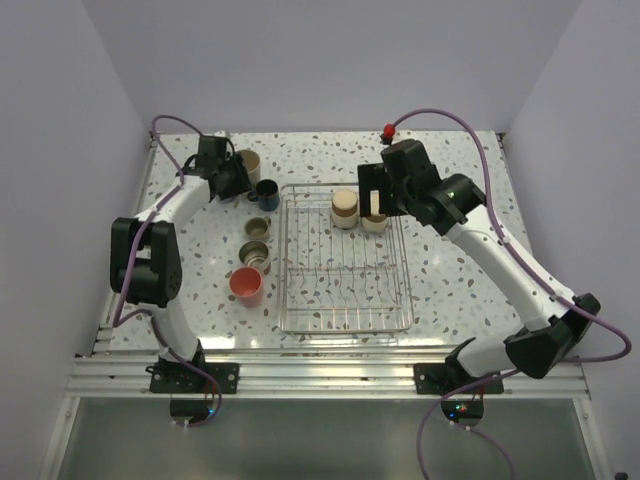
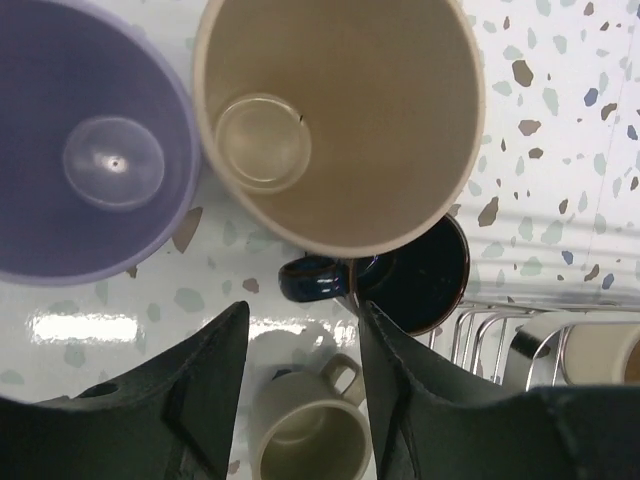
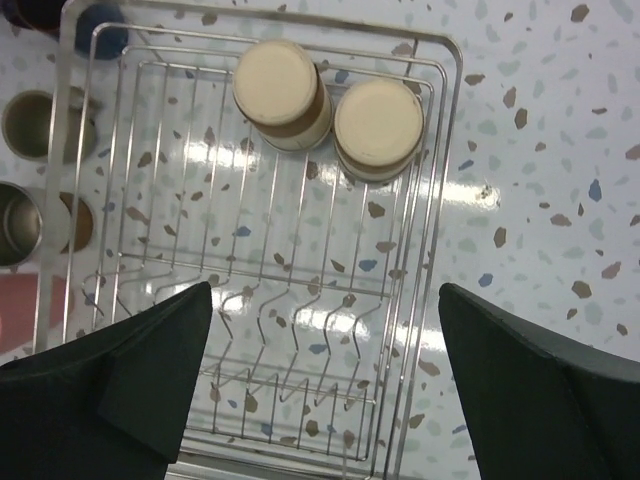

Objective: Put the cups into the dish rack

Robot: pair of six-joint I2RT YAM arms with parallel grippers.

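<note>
left end effector apart, empty, by far-left corner of dish rack | I'd straddle near rim of beige tumbler | right end effector wide apart above dish rack

Two cups stand inside the dish rack.

A lavender tumbler, beige tumbler, dark blue mug; speckled table
</note>
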